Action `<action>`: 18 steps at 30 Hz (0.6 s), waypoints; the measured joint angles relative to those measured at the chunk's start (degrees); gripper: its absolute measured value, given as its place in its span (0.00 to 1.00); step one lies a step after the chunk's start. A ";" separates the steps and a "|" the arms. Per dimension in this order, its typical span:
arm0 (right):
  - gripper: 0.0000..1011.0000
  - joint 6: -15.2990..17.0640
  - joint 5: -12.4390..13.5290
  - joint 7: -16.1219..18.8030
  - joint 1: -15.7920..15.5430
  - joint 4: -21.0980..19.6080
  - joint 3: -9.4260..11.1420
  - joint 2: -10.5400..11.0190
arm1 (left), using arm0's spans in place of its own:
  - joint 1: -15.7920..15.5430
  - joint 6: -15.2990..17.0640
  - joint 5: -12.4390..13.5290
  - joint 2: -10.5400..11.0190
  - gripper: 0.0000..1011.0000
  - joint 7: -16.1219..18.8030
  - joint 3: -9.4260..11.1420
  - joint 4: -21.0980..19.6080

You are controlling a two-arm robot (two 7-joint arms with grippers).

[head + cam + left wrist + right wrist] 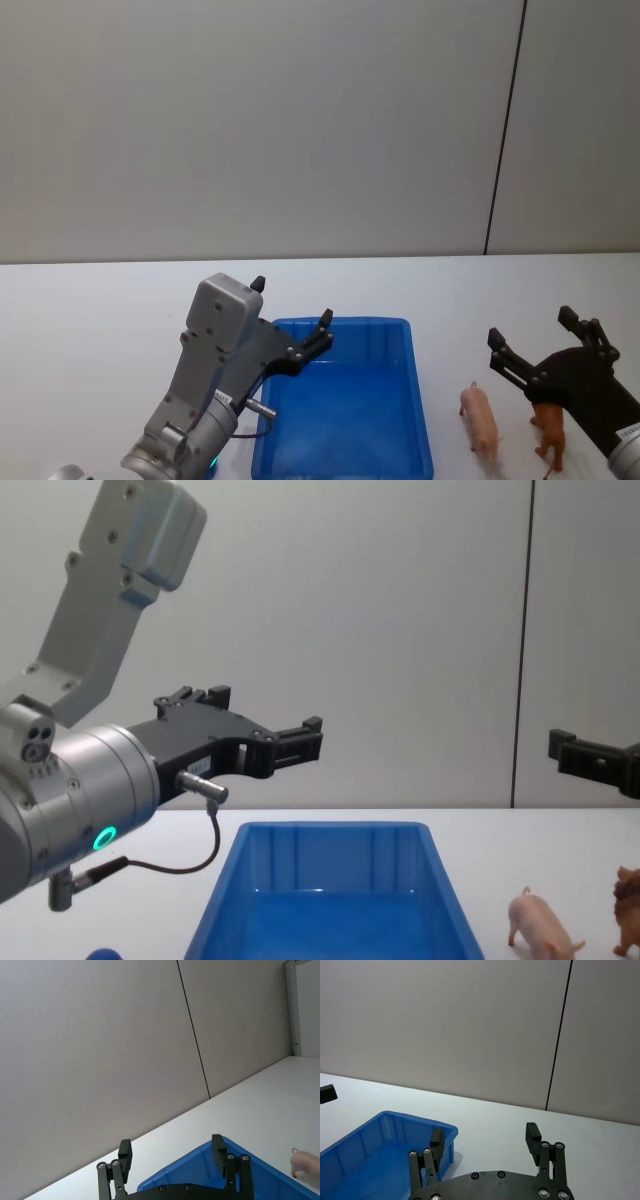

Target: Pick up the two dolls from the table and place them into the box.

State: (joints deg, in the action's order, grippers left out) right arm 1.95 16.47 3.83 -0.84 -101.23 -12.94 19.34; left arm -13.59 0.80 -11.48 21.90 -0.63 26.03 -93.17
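The blue box point(412, 400) sits on the white table point(90, 330) in front of me, with nothing in it that I can see. To its right stand the two dolls: a pale pink pig point(481, 421) and, farther right, a reddish-brown shaggy animal point(551, 430). My left gripper point(291, 314) hangs open above the box's left rim. My right gripper point(529, 329) is open in the air above the brown animal, holding nothing. From the chest the pig point(540, 925) and the brown animal point(628, 908) stand upright on the table, well below the right gripper point(562, 748).
A small blue rounded object point(102, 953) lies on the table at the lower left. A grey wall with a dark vertical seam point(505, 125) stands behind the table. Bare tabletop stretches to the left of the box and behind it.
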 joint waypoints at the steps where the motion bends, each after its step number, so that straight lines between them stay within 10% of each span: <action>1: 0.99 0.00 0.00 0.00 0.00 0.00 0.00 0.00 | 0.00 0.00 0.00 0.00 0.99 0.00 0.00 0.00; 18: 0.99 0.00 0.00 0.00 0.00 0.00 0.00 0.00 | 0.00 0.00 0.00 0.00 0.99 0.00 0.00 0.00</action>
State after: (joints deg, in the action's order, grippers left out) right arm 1.95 16.47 3.83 -0.84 -101.23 -12.94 19.34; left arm -13.59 0.80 -11.48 21.89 -0.63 26.03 -93.18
